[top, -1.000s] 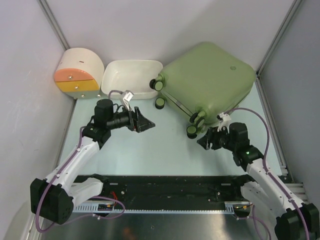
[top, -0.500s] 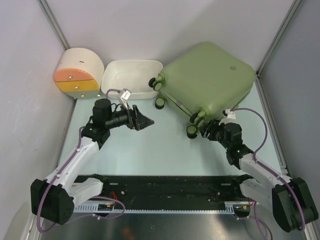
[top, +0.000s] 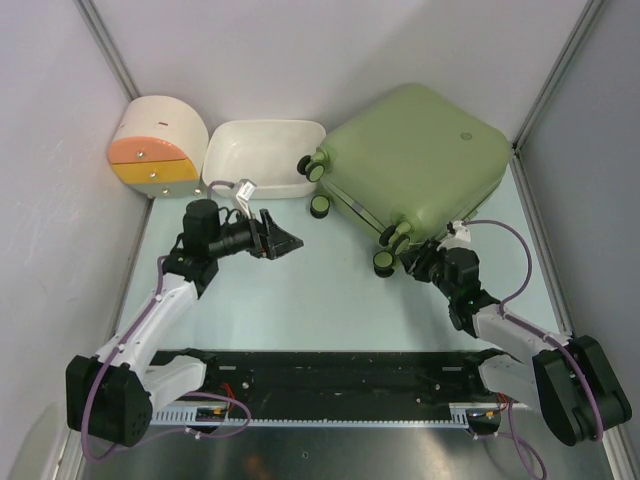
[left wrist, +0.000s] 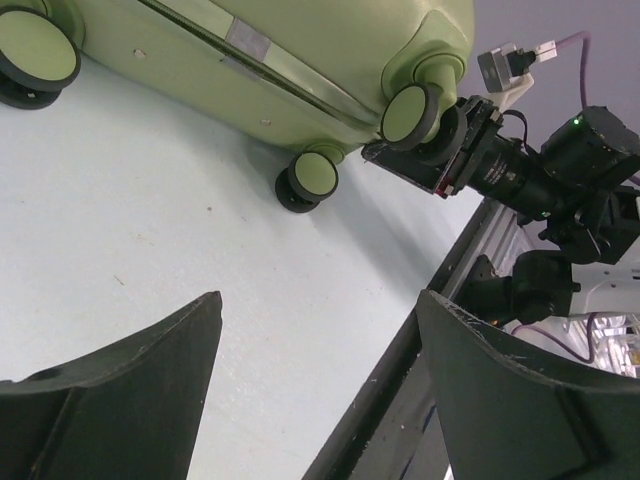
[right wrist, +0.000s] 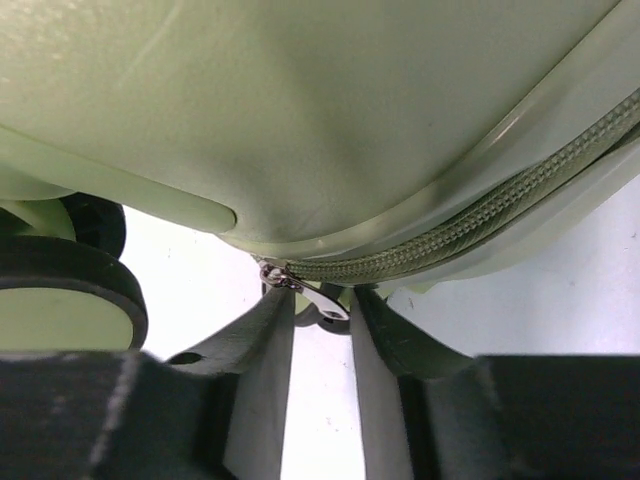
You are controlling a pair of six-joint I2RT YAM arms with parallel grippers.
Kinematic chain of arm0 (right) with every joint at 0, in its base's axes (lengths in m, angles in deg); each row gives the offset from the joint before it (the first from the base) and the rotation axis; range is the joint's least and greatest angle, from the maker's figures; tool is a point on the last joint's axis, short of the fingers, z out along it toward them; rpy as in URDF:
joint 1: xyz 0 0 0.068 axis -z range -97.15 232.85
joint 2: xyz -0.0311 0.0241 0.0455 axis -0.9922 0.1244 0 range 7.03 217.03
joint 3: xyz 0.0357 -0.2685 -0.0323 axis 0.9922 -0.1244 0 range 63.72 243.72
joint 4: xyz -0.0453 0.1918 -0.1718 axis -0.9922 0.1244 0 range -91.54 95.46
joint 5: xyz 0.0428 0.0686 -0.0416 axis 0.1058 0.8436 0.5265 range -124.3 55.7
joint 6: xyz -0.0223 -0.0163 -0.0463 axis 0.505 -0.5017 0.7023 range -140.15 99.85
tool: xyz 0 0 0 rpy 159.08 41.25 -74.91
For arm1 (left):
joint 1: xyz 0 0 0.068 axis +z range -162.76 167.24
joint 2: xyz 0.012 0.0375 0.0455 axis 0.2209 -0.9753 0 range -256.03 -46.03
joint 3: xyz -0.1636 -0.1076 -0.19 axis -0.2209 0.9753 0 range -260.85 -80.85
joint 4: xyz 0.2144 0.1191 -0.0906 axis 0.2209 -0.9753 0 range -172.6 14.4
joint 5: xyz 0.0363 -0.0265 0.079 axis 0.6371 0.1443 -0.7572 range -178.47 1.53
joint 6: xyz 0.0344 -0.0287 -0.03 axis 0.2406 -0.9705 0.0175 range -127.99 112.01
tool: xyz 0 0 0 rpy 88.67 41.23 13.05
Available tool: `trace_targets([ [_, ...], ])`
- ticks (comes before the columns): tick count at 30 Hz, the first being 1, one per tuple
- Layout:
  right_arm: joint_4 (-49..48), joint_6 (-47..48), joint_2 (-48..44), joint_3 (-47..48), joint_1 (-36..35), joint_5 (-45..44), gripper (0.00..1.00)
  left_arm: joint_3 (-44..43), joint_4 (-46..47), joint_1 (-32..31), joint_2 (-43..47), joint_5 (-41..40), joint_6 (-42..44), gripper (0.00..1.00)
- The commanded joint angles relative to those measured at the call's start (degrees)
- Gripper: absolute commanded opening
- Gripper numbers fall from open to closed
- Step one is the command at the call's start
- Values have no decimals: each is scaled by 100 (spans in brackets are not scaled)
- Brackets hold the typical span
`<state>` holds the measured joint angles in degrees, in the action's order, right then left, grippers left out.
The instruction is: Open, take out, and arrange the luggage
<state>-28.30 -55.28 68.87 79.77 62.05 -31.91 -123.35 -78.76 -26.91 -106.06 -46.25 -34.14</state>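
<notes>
The luggage is lying flat and zipped shut at about 1 o'clock on the pale table. Its wheeled end is facing toward 7 o'clock, and its far corner is sitting near the right-hand wall. One wheel is resting just beside the right end of the white tub, which is standing at 12 o'clock. A round drawer box with orange and yellow fronts is sitting against the tub's left side at 10 o'clock. The right gripper is reaching in low at the luggage's near corner, at about 4 o'clock, right beside another wheel. In the right wrist view its two fingers are standing close together under the green shell. The zipper is curving away toward 2 o'clock. The small metal zipper pull is hanging slantwise in the narrow slit between the fingers. A strip of table is showing through that slit, so it cannot be told whether the fingers are pinching the pull or only flanking it. The left gripper is hovering above the table at about 9 o'clock, well apart from the luggage and pointing toward 3 o'clock. In the left wrist view its fingers are spread wide with nothing between them, and the luggage is filling the 12 o'clock part of that view.
</notes>
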Motion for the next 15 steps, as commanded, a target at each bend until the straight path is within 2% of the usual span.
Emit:
trace_targets([
  [1,-540,-46,-6,12,-30,-239,25,66,290,44,-9,111,-145,83],
  [3,-584,15,-49,12,-21,-213,20,84,298,44,-17,129,-153,83],
  [6,-541,138,-190,-6,14,-125,5,119,290,53,-9,190,-153,83],
  [8,-409,182,-330,-41,23,-116,0,137,472,35,-9,252,-153,83],
  [15,338,261,-875,-41,32,-485,0,-161,544,-395,-175,147,145,83],
])
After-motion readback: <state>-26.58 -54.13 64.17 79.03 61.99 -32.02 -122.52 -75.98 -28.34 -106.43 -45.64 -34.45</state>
